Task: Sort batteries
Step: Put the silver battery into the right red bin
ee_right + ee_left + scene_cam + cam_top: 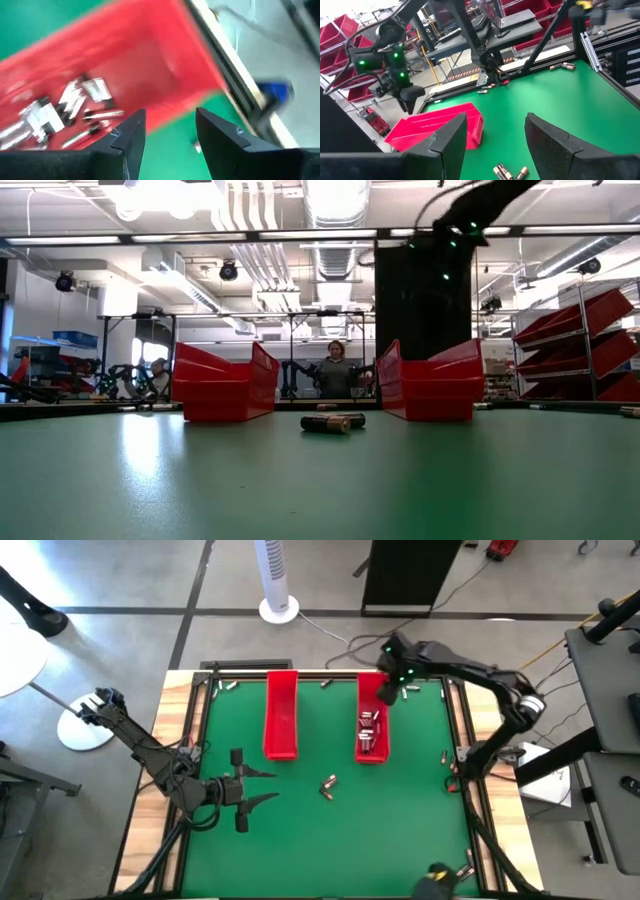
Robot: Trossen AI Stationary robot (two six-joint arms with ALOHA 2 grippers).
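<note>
Your right gripper [165, 131] hangs with fingers apart, empty, over the far end of the right red tray [372, 720], which holds several batteries [368, 731]. Left gripper [262, 786] waits, fingers parted, empty, near three loose batteries [328, 784] mid-mat. Risk: descending there, you could clip the tray wall and scatter the sorted cells.

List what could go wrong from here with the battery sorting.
1. The right gripper hangs open over the far end of the right tray, near its rim; a battery dropped there might land on the mat outside.
2. The left tray looks empty, so everything may end up unsorted in one tray.
3. The loose batteries mid-table could roll if the left gripper nudges them.
</note>
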